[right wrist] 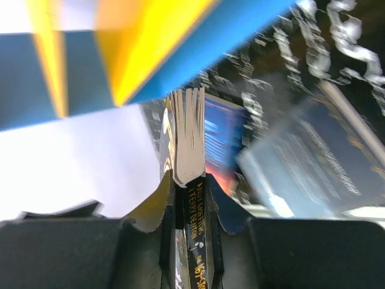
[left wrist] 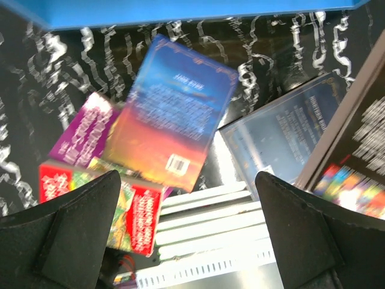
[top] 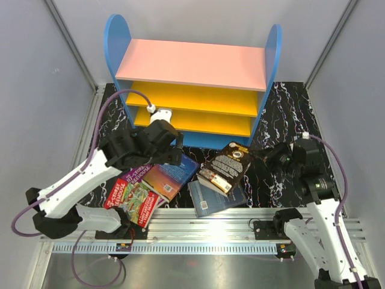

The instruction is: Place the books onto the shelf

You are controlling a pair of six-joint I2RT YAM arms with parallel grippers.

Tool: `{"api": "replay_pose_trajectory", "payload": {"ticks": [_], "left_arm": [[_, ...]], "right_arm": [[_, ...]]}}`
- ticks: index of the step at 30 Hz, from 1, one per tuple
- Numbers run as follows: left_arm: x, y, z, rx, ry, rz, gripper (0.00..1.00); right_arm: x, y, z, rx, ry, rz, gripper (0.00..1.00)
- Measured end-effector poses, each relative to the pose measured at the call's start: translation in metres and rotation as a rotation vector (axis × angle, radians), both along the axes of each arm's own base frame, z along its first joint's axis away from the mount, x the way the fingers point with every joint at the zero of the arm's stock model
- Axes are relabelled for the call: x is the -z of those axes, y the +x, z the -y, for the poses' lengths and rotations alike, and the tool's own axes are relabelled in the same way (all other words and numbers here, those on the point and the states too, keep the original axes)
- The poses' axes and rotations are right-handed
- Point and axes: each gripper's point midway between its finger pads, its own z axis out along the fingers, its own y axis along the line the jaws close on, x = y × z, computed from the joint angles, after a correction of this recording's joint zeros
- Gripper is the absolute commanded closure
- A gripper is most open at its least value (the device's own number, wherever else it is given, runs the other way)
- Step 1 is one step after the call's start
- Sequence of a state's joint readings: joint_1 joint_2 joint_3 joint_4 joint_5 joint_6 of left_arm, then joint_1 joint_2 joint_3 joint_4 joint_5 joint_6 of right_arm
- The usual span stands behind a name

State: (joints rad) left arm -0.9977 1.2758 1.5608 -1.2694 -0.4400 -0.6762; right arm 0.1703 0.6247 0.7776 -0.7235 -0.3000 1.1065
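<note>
**1. Books.** Five paperbacks are in front of the shelf [top: 192,63].
- The black book [top: 227,161] with gold ornament is held at its right end and tilted. In the top view its lower left end overlaps the dark blue book [top: 213,198]. Contact between the two cannot be confirmed.
- The dark blue book lies flat, next to the aluminium rail [top: 204,229] at the near edge.
- The blue-orange "Jane Eyre" [top: 171,176] lies flat to the left of the dark blue book, partly over the purple book [top: 137,173].
- The red book [top: 133,201] lies nearest the left arm's base, partly over the purple one.

**2. Shelf.** It stands upright at the far side of the black marbled table [top: 283,114]. Its blue bottom board is near the far edges of the books.

**3. Right gripper [top: 264,155].** The jaws are closed to a narrow gap on the black book. In the right wrist view the fingers [right wrist: 150,211] press on the two covers. The page block [right wrist: 186,129] points away from the camera (the view is motion-blurred).

**4. Left gripper [top: 173,150].** The jaws are spread fully wide and grip nothing. In the left wrist view both fingers [left wrist: 78,235] frame "Jane Eyre" [left wrist: 171,120] lying below them, apart from it. The gripper hangs above the left group of books, near the shelf's bottom board.
</note>
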Motion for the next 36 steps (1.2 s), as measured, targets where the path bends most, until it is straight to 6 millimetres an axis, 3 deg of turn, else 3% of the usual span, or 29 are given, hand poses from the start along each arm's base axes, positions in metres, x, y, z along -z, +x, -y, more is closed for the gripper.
{"api": "replay_pose_trajectory", "payload": {"ticks": [7, 13, 19, 32, 36], "left_arm": [[0.000, -0.019, -0.033, -0.048, -0.012, -0.011, 0.01], [0.005, -0.028, -0.044, -0.069, -0.020, -0.023, 0.01], [0.000, -0.030, -0.047, -0.072, -0.040, -0.013, 0.01], [-0.004, -0.039, -0.052, -0.023, -0.065, -0.010, 0.01], [-0.003, -0.041, -0.052, 0.020, -0.044, -0.014, 0.01]], "right_arm": [[-0.040, 0.052, -0.013, 0.024, 0.074, 0.058, 1.00], [-0.030, 0.090, -0.033, 0.047, 0.070, 0.043, 1.00], [-0.022, 0.098, -0.041, 0.178, 0.082, 0.079, 1.00], [-0.007, 0.120, -0.007, 0.557, 0.147, 0.124, 1.00], [0.001, 0.112, -0.021, 0.615, 0.132, 0.118, 1.00]]}}
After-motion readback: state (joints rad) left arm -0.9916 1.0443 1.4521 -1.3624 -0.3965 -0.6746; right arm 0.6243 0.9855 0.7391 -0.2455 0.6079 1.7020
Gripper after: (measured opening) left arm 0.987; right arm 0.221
